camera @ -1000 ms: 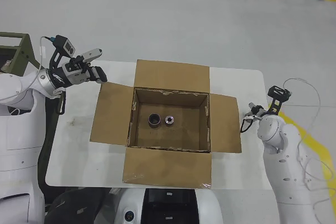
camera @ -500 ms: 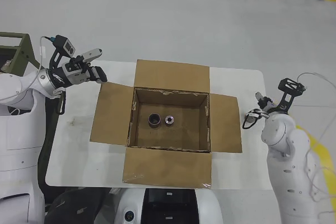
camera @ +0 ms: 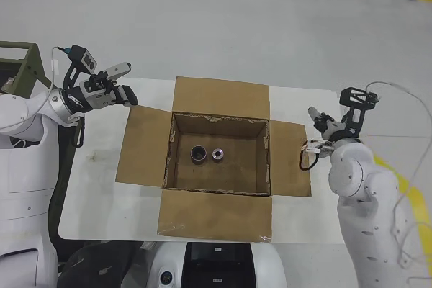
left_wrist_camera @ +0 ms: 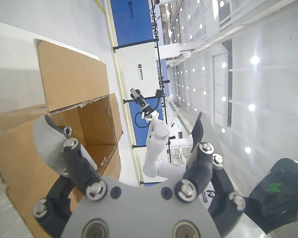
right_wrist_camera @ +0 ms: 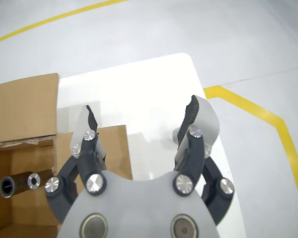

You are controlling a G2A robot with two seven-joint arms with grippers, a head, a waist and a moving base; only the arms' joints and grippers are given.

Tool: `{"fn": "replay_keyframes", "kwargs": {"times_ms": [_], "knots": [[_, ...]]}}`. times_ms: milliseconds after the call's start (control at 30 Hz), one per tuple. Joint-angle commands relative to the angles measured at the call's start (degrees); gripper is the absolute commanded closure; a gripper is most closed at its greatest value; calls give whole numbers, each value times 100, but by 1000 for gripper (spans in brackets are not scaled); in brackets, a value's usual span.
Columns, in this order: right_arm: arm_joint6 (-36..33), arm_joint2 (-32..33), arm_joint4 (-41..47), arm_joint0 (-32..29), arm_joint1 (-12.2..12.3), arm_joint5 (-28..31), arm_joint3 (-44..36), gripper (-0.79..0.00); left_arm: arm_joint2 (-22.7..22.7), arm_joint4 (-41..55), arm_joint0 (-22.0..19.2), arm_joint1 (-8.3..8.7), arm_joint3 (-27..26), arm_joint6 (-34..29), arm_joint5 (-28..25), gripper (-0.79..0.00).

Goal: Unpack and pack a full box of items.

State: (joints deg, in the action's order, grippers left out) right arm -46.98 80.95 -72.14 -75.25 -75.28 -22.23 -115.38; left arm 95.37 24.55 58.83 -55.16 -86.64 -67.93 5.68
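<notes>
An open cardboard box stands mid-table with all its flaps folded out. On its floor lie a dark metal tube and a smaller silvery cylinder, side by side. My left gripper is held open over the table, just off the box's left flap, with nothing in it; in its wrist view the left gripper faces the box. My right gripper hangs open and empty by the far corner of the right flap. The right wrist view shows the right gripper, the tube and the cylinder.
The white table has bare surface left and right of the box flaps. A green crate stands off the table's far left corner. Yellow floor lines run past the right side.
The right arm has mainly risen, with a small sideways shift, its gripper still near the right flap. The left arm and the box items have not moved.
</notes>
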Motion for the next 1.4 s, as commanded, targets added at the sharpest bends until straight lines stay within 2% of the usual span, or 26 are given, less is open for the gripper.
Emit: {"fn": "replay_keyframes", "kwargs": {"times_ms": [0,300,567,700,967,1133,1367], "knots": [[-30,-100,91,31,-9,130,-107,-705,0,0,0,0,0,0,0,-785],[-318,-712,193,176,-42,727,-429,-674,0,0,0,0,0,0,0,-785],[-425,-1269,525,343,-96,1096,-469,-708,0,0,0,0,0,0,0,-785],[-420,-1575,672,419,-130,1235,-383,-693,0,0,0,0,0,0,0,-785],[-567,-2235,903,571,-177,1912,-215,-693,0,0,0,0,0,0,0,-785],[-819,-2491,653,638,-167,2304,-125,-730,0,0,0,0,0,0,0,-785],[-1212,-2733,857,819,-164,2990,102,-733,0,0,0,0,0,0,0,-785]]}}
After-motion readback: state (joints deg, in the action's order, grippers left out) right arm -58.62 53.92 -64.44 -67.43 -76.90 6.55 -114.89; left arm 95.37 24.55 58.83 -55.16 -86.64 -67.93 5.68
